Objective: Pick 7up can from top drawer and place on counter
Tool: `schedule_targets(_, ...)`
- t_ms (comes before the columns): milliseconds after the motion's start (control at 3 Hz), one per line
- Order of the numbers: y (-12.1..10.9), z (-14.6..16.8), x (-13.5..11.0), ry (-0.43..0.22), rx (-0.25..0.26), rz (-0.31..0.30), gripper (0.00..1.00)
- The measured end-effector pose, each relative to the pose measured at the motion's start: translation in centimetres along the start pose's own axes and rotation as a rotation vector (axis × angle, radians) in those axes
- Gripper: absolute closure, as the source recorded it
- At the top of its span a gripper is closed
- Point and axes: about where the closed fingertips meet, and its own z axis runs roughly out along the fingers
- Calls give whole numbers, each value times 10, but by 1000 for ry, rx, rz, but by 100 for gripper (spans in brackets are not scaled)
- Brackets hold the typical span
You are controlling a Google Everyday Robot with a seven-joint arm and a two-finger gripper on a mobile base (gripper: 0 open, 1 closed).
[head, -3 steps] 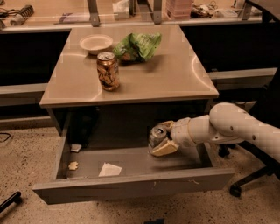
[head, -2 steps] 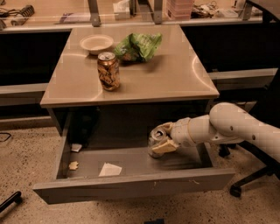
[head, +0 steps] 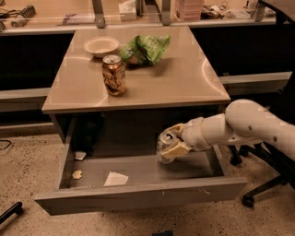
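Note:
The silvery 7up can (head: 164, 143) is about upright inside the open top drawer (head: 138, 193), at its right side, lifted a little off the drawer floor. My gripper (head: 174, 139) reaches in from the right on a white arm and is shut on the can, one tan finger above it and one below. The beige counter (head: 175, 83) lies directly above the drawer. Paper scraps (head: 115, 179) lie on the drawer floor at the left.
On the counter stand a brown-and-gold can (head: 114, 75), a white bowl (head: 101, 45) and a green chip bag (head: 146, 49). A long cluttered desk (head: 55, 14) runs behind. A black office chair base (head: 262, 184) stands at the right.
The gripper and can have risen slightly and the can tilts less; otherwise the scene is the same.

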Motion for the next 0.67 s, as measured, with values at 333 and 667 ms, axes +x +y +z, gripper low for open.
schedule_targets(333, -8, -46, -48, 20, -10, -18, 100)
schedule_targets(667, -16, -100, -103, 60, -12, -36, 100)
